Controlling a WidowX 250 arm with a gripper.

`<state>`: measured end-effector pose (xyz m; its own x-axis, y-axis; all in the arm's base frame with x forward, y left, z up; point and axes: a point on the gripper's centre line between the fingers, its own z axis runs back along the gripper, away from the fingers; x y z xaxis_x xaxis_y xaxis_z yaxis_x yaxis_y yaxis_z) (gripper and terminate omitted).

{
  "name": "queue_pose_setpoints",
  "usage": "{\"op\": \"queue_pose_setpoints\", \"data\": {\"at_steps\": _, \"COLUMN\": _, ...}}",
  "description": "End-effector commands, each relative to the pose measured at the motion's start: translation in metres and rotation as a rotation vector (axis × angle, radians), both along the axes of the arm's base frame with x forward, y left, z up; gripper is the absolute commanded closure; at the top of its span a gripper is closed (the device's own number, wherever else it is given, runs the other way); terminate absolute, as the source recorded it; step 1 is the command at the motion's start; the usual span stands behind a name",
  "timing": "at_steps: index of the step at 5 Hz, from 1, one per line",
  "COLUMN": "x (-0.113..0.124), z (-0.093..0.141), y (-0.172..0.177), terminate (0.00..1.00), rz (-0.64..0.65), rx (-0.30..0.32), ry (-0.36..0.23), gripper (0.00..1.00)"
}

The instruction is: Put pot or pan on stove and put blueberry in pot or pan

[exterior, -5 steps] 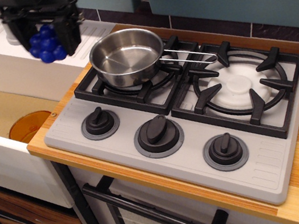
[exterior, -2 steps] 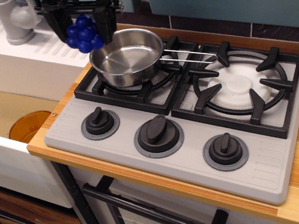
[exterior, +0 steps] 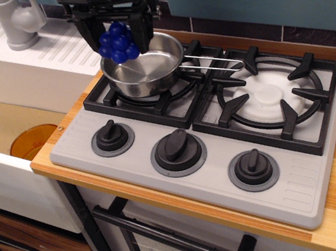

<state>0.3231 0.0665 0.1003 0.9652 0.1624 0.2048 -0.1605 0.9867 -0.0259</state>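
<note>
Blueberry (exterior: 117, 42) is hanging clamped between the jaws of the gripper (exterior: 117, 34), which are holding its two sides. Directly below and slightly to the right of the jaws, the pan (exterior: 144, 64) is sitting on the left burner of the stove (exterior: 212, 156), its wire handle running rightward, though whether the cluster is fully inside the rim is probably not decidable from this angle. No brand, label or legible writing is showing.

Gripper (exterior: 117, 35) w/ blueberry (exterior: 117, 42) above pan (exterior: 143, 65) on stove (exterior: 212, 156).
</note>
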Motion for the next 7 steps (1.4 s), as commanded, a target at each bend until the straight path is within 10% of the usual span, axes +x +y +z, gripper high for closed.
{"op": "queue_pose_setpoints", "data": {"at_steps": 1, "x": 0.010, "z": 0.025, "y": -0.001, "terminate": 0.00, "rz": -0.027, "rx": 0.002, "ry": -0.047, "gripper": 0.00}}
{"op": "queue_pose_setpoints", "data": {"at_steps": 7, "x": -0.018, "z": 0.069, "y": 0.012, "terminate": 0.00, "rz": -0.019, "rx": 0.024, "ry": 0.027, "gripper": 0.00}}
